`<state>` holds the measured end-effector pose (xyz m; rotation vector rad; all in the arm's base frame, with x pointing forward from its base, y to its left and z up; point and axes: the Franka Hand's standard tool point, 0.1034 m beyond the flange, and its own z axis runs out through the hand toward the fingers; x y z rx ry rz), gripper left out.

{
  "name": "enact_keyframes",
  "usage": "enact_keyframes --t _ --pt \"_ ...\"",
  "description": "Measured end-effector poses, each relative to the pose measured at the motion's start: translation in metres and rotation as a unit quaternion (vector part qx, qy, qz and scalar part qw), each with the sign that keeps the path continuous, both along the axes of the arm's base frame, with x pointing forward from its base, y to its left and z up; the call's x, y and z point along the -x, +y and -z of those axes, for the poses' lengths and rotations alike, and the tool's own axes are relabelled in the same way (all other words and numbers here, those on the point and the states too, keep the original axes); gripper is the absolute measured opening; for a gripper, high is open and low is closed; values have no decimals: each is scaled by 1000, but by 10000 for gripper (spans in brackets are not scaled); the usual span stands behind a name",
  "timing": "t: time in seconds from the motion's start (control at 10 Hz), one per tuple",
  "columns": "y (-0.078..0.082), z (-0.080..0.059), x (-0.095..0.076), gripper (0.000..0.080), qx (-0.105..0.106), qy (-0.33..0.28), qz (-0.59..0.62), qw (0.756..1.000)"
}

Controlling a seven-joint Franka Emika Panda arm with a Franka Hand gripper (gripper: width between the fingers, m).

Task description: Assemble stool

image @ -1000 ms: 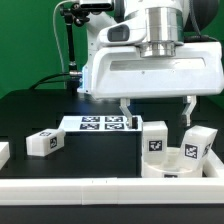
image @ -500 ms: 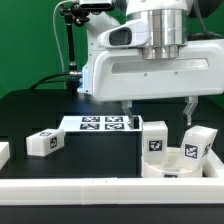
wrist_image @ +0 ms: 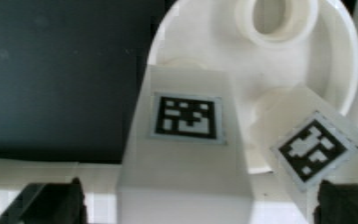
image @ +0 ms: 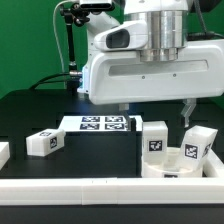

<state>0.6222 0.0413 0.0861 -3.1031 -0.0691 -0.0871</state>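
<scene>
The round white seat (image: 176,163) lies at the exterior view's right front, and its socket (wrist_image: 282,20) shows in the wrist view. Two white tagged legs stand upright on it, one (image: 154,137) toward the middle and one (image: 199,143) at the right. A third leg (image: 42,142) lies loose on the black table at the left. My gripper (image: 156,113) hangs open just above the upright legs. In the wrist view its dark fingers (wrist_image: 51,200) stand either side of the nearer leg (wrist_image: 190,120), apart from it. The other leg (wrist_image: 313,142) is beside it.
The marker board (image: 98,123) lies flat in the middle behind the legs. A long white rail (image: 90,186) runs along the front edge. Another white piece (image: 3,152) sits at the far left edge. A black stand (image: 72,40) rises at the back.
The gripper has turned slightly over the upright legs. The legs, the seat and the loose leg have not moved.
</scene>
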Motion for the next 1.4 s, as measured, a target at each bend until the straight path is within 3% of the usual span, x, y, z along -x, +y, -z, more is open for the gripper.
enact_keyframes --t 0.1,0.3,0.4,0.5,0.9,1.4 --pt "-3 2 1 648 1 1 2 1000" --pt "-4 5 4 400 1 2 3 1000" --pt "-4 6 5 400 2 -1 3 1000" --pt "-4 6 4 337 2 -1 3 1000" --pt "-4 6 4 337 1 0 15 1000" --pt "-2 7 5 338 -19 9 208 978"
